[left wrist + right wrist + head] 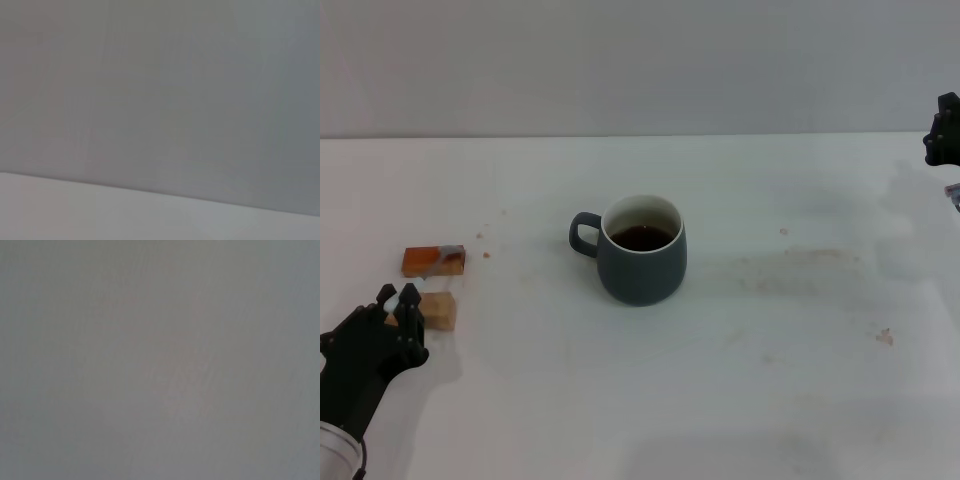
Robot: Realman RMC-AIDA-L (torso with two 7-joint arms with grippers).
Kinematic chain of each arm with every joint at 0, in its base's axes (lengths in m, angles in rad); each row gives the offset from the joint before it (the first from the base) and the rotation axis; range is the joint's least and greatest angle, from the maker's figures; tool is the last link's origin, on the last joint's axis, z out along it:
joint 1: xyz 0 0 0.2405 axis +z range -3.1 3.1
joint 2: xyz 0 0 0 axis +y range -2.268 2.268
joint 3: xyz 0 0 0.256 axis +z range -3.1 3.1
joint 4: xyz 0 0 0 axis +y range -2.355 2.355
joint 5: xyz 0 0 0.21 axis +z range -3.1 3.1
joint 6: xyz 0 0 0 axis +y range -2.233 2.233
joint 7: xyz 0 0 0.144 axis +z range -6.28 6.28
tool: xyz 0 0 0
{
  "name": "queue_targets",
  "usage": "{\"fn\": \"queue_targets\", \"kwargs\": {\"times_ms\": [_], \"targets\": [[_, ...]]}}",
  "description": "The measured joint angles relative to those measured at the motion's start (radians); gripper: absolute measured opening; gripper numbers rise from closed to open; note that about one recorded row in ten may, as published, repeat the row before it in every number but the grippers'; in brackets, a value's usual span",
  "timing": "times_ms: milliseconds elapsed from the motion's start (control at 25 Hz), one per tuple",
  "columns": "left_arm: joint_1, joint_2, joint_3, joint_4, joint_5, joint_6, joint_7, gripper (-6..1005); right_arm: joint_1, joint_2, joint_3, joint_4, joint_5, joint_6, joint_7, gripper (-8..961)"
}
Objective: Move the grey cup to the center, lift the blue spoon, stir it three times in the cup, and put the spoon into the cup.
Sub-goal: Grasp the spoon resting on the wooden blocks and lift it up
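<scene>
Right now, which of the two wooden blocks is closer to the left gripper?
The paler block, right beside the left gripper. The orange-topped block lies farther back.

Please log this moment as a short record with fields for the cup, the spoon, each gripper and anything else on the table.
cup: grey cup upright near the table's middle, handle toward the robot's left, dark liquid inside
spoon: blue spoon, pale tip showing between the left gripper's fingers
left gripper: left gripper low at the near left, shut on the spoon, beside two wooden blocks
right gripper: right gripper raised at the far right edge, idle
surface: white table, faint stains
</scene>
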Motion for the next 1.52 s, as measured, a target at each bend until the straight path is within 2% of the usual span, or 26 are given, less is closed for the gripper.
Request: {"fn": "queue_targets", "kwargs": {"times_ms": [800, 1200, 1400, 1520], "targets": [[-0.076, 0.0, 0.0, 0.0, 0.0, 0.038, -0.04, 177, 0.001, 0.0, 0.0, 0.0, 0.006, 0.0, 0.0, -2], [-0.104, 0.002, 0.005, -0.008, 0.003, 0.077, -0.054, 144, -0.003, 0.0, 0.0, -0.002, 0.006, 0.0, 0.0, -2], [-0.112, 0.005, 0.008, -0.051, 0.01, 0.087, -0.055, 145, -0.005, 0.0, 0.0, -0.005, 0.006, 0.0, 0.0, -2], [-0.106, 0.016, 0.006, -0.103, 0.018, 0.088, -0.055, 145, -0.005, 0.0, 0.0, -0.008, 0.006, 0.0, 0.0, -1]]}}
